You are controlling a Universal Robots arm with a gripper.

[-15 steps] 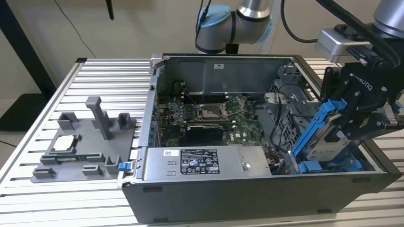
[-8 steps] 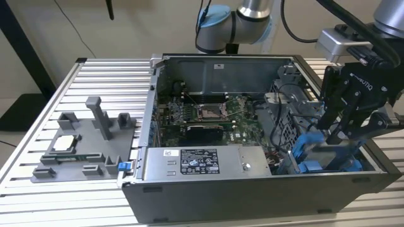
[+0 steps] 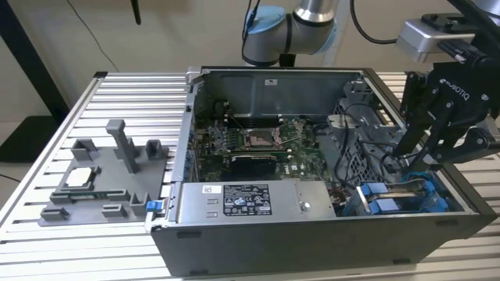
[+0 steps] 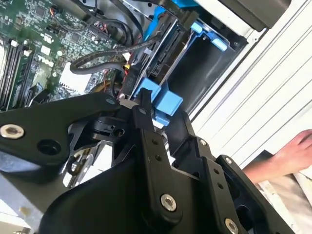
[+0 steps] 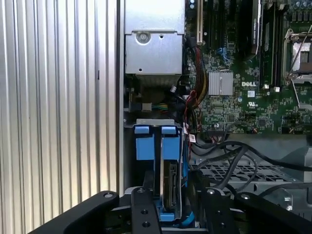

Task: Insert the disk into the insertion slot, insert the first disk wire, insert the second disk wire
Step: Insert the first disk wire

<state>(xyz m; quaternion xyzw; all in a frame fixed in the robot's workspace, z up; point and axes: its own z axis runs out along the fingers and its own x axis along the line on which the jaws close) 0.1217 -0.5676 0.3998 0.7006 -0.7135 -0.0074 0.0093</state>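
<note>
- Clearly, the gripper [image 3: 423, 157] hangs low over the insertion slot [image 3: 406, 198], at the case corner on the exterior view's right. Its jaws stand apart, one on each side of the blue carrier.
- The disk [image 5: 171, 187] stands on its edge inside this slot; I judge this posture lets it follow the blue guides.
- Black cables [image 5: 229, 153] lie just beside it; whether any is plugged into the disk, I cannot tell.
- The disk's near end shows between the gripper's jaws in the first wrist view.
- A person's hand [image 4: 291, 152] is outside the case, cut off by the frame.

Exterior view overlooks the case [image 3: 312, 246]; both wrist views closely face its insertion slot [image 4: 209, 68] [image 5: 146, 148].
</note>
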